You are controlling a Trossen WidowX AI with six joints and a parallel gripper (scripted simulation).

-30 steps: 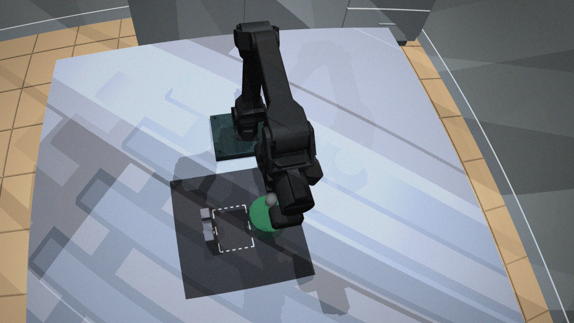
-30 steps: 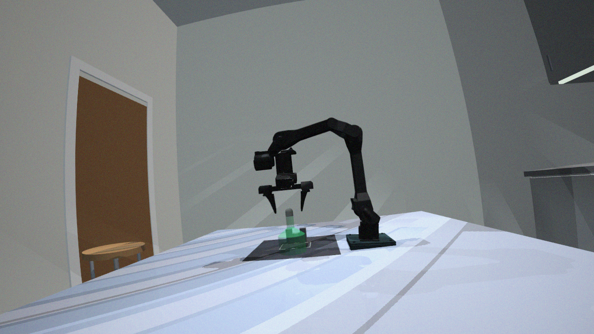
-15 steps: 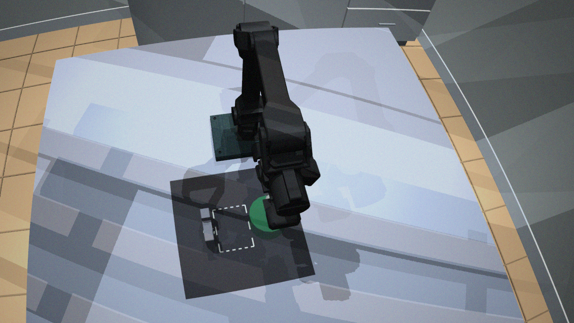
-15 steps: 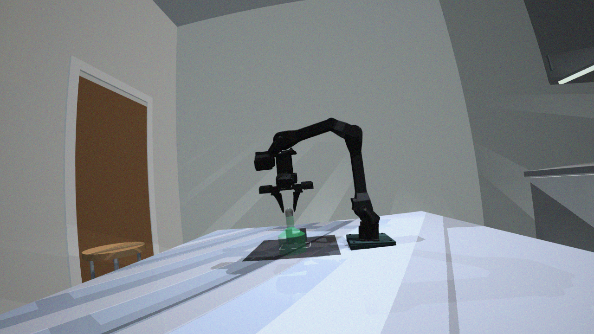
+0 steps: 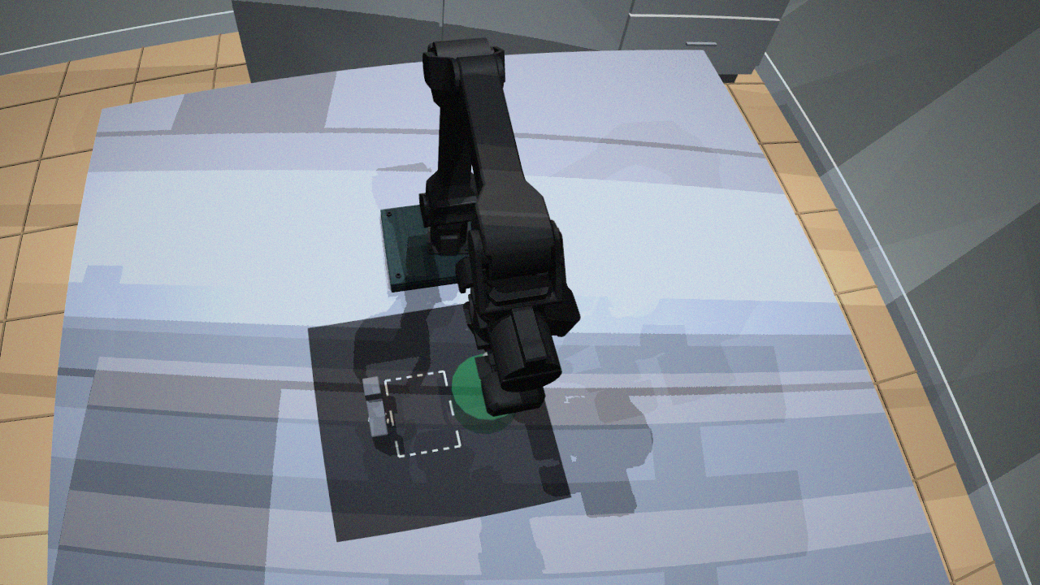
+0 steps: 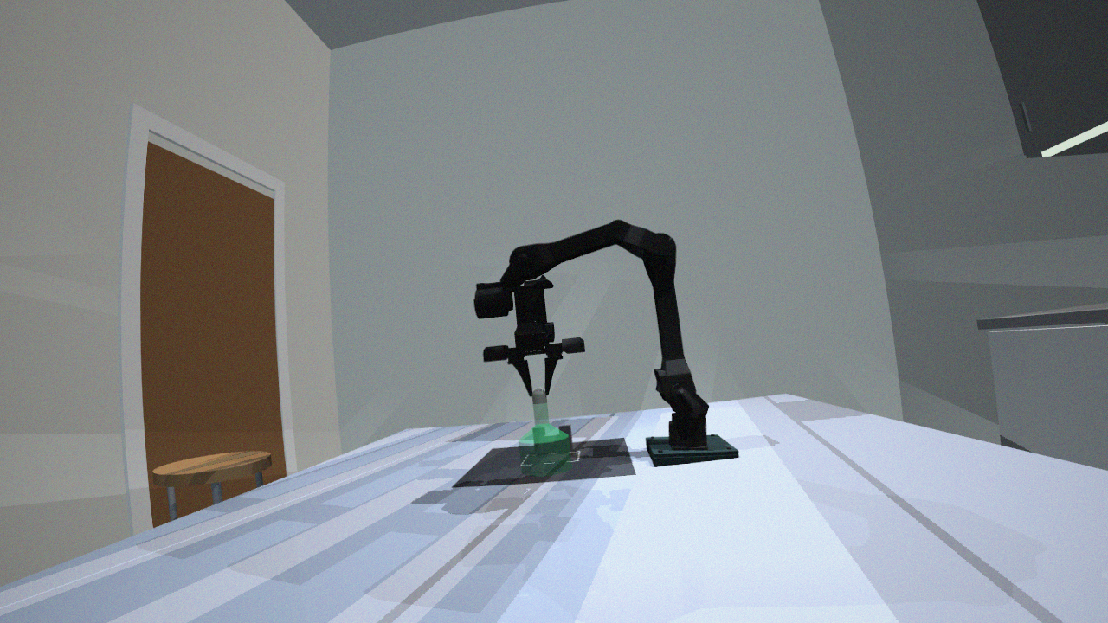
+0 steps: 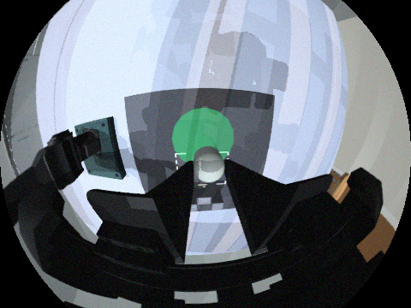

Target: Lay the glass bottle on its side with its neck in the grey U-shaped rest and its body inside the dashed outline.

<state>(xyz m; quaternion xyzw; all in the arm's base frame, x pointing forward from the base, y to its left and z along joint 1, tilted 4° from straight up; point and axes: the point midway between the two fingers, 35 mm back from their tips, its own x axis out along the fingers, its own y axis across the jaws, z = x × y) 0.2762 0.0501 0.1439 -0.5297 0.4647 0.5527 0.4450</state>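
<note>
The bottle [image 5: 472, 389] [image 6: 545, 449] [image 7: 203, 128] stands upright on the dark mat [image 5: 363, 501] [image 6: 604, 465] [image 7: 253, 128], just beside the dashed outline [image 5: 429, 452] [image 6: 579, 457] [image 7: 181, 153]. The claw [image 6: 539, 393] [image 7: 208, 164] reaches down from above and pinches the bottle by the grey tip of its neck; the top view hides this grip behind the arm [image 5: 520, 225] [image 6: 581, 244]. So the grasp looks done, and little else. Still left, I judge: lifting, tipping the bottle over, bringing its neck to the U-shaped rest [image 5: 375, 407] across the outline, lowering the body inside, and letting go gently. The hold is high and small, so the glass could swing or slip.
</note>
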